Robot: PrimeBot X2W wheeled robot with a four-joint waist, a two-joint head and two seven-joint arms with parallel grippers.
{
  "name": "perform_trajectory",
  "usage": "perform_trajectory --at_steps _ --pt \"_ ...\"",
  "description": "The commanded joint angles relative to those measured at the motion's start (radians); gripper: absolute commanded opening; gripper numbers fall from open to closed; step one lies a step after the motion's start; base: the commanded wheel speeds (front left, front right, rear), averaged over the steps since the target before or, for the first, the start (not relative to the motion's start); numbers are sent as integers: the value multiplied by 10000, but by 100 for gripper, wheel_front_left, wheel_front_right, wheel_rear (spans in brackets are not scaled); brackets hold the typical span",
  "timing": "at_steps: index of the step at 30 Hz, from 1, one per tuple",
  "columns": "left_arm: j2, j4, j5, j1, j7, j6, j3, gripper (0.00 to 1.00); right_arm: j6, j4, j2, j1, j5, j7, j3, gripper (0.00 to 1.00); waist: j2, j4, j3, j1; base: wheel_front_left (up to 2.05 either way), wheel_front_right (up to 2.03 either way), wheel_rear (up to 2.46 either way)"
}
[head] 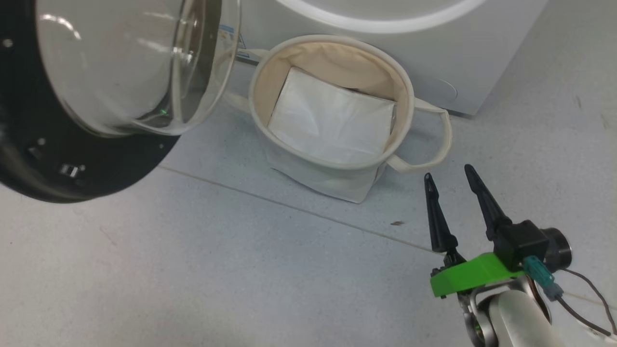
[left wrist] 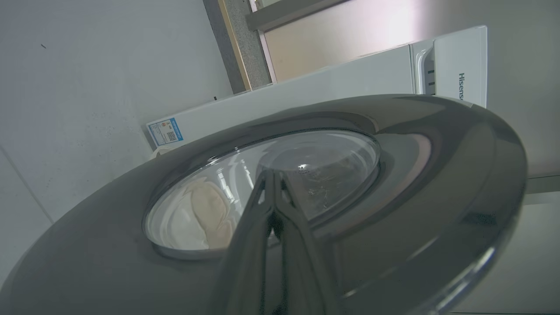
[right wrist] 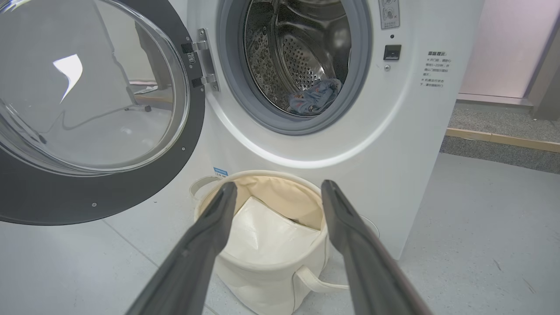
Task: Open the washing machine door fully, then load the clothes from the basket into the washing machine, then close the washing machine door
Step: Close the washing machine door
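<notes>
Grey floor (head: 241, 270) | door (head: 96, 168) cropped (left edge) | clothes (right wrist: 315, 97) partly hidden behind gasket (right wrist: 280, 124)

Basket (right wrist: 262, 280) in front of the washing machine (right wrist: 393, 153).
It stands on the floor (right wrist: 481, 240) below the drum (right wrist: 302, 52) opening; the washing machine door (right wrist: 109, 197) hangs to the left; a sheet (right wrist: 267, 236) lies in the basket, clothes (right wrist: 315, 98) inside the drum.

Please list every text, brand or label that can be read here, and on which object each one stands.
"Hisens", its end hidden: on the washing machine, top panel.
Blue label sticker, low on its front: too small to read.
Printed notice, right of the drum opening: too blurred to read.
</notes>
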Motion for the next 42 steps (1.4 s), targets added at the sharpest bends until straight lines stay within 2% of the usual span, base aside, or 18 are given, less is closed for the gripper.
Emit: perform_trajectory --at_steps 1,6,14,24,30,42 --pt "416 -509 -53 20 252 -68 52 0 2 -215 146 41 51 -48 235 100 0 79 -67 0 0 0 0" --pt "8 -1053 -226 269 1198 -68 -360 0 2 -136 158 113 192 -48 90 100 0 207 -297 0 0 0 0" --pt "-623 -1685 -256 506 2048 -68 -982 0 2 119 168 290 506 -48 121 100 0 286 -796 0 0 0 0" --pt "-1708 -2562 -399 1064 2916 -69 -1765 0 2 154 170 646 1171 -48 236 100 0 -20 -1645 0 0 0 0" --pt "-2588 -3007 -302 1617 2830 19 -2228 0 2 128 171 918 1404 -48 231 100 0 -432 -2017 0 0 0 0" --pt "-3619 -2619 -282 1398 2372 -15 -2471 0 2 -305 171 751 1401 -48 -198 100 0 -1468 -1589 0 0 0 0"
